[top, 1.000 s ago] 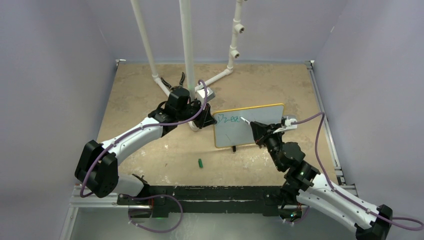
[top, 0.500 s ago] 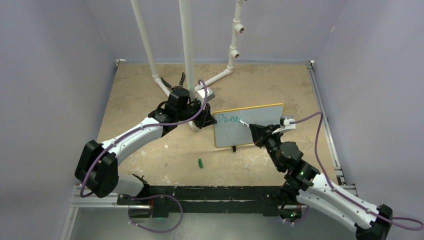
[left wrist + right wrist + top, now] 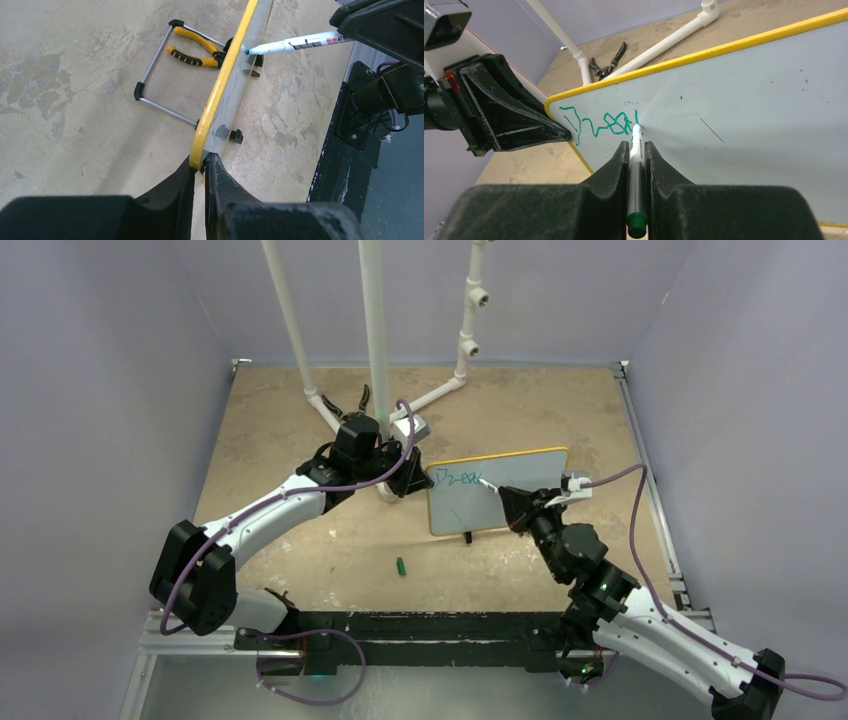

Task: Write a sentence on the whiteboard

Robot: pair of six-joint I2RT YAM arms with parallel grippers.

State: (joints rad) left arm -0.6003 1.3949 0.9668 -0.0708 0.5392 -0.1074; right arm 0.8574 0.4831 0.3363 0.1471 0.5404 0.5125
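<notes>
The whiteboard (image 3: pixel 470 510) stands propped on its edge just right of centre in the overhead view, its face tilted toward the bottom right of the frame. The sentence (image 3: pixel 599 125) is barely begun: a few green letters sit in the board's upper left corner, reading roughly "Drea". The rest of the face is bare apart from some faint stray marks.

The marker (image 3: pixel 635 150) touches the board with its tip at the end of the last letter. The right gripper (image 3: pixel 636 147) is clamped on the marker's barrel, which points straight up the right wrist view. The unwritten surface lies to the right of the tip, and the line of lettering runs along the board's long axis, parallel to the yellow top rim. So the coming strokes probably call for travel rightward along that axis, and only the right arm can make them.

The left gripper (image 3: pixel 200 162) pinches the board's left rim, bracing it. A small green piece (image 3: pixel 400 566), perhaps the cap, lies on the table below the board.
</notes>
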